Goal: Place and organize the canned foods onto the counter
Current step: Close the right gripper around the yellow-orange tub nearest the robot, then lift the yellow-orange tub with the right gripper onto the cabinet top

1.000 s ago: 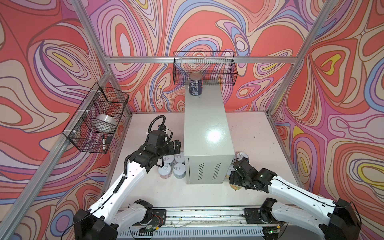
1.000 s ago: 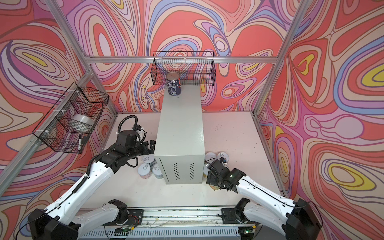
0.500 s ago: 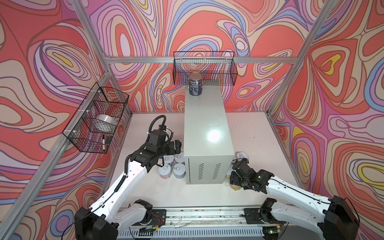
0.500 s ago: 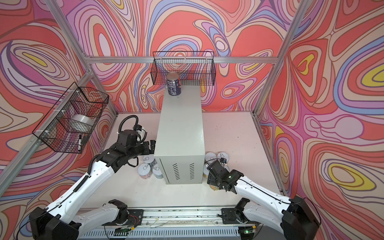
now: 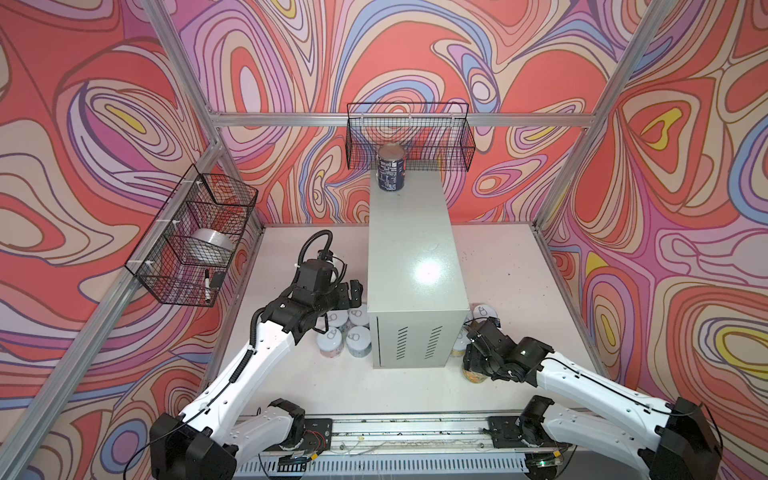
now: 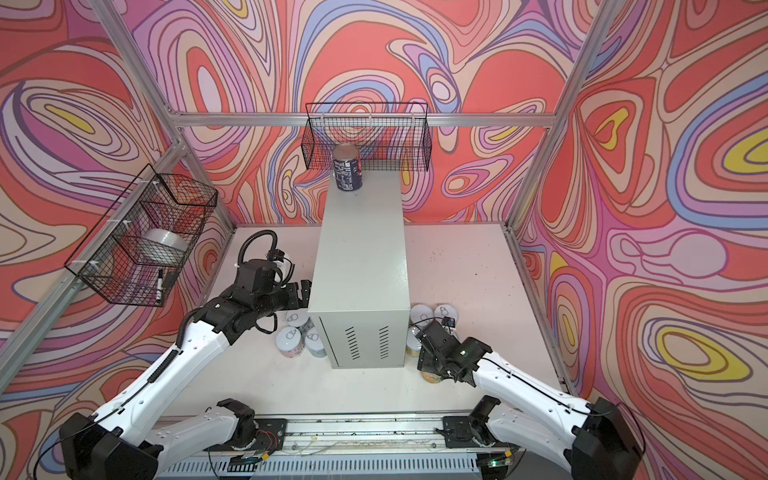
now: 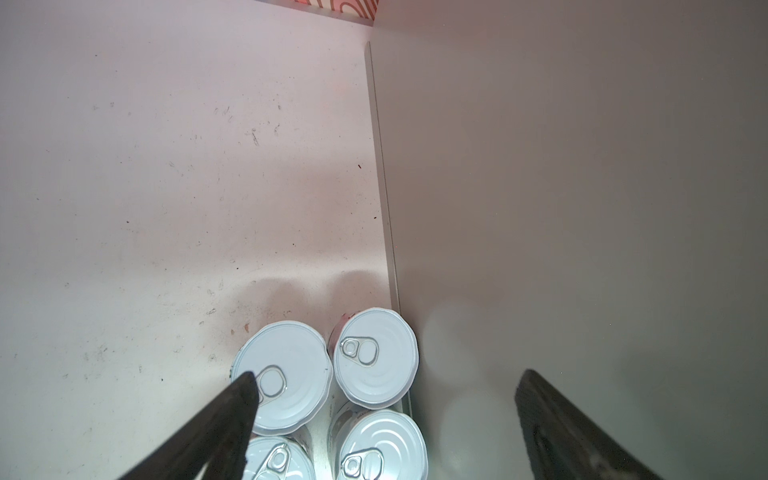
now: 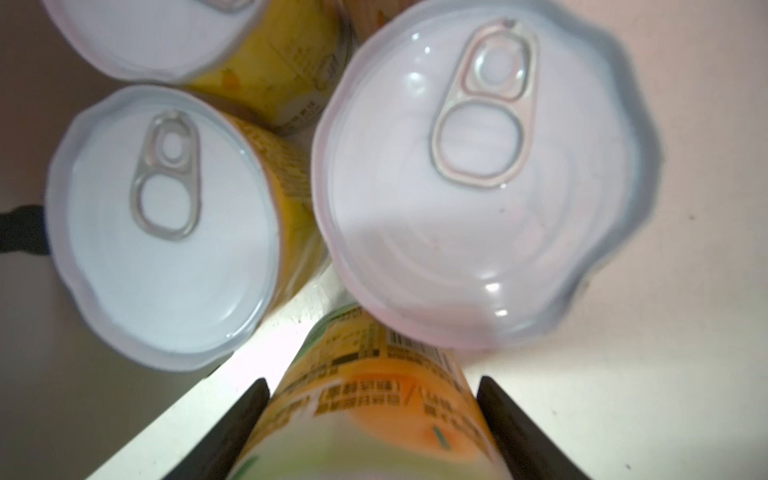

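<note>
Cans [image 5: 330, 340] stand in 3 places. 1 navy can [image 5: 390, 168] sits upright at the far end of the counter [image 5: 411, 249], just in front of a wire basket [image 5: 409, 137]; both top views show it. 4 pale-lidded ones cluster on the table [image 5: 498, 257] against the counter's left side, near its front corner. More stand by the right side, also near the front.

The left gripper [image 5: 353, 291] hovers above the left cluster with its jaws spread wide and nothing between them. In the left wrist view 1 of its fingers [image 7: 232, 415] overlaps a lid and the other sits in front of the counter's wall.

The right gripper [image 8: 372, 381] is low by the counter's front right corner and grasps an orange can [image 8: 478, 178], its 2 fingers pressed to opposite sides of the label. 2 yellow cans [image 8: 166, 224] stand just beside it. Whether the orange can is off the table I cannot tell.
</note>
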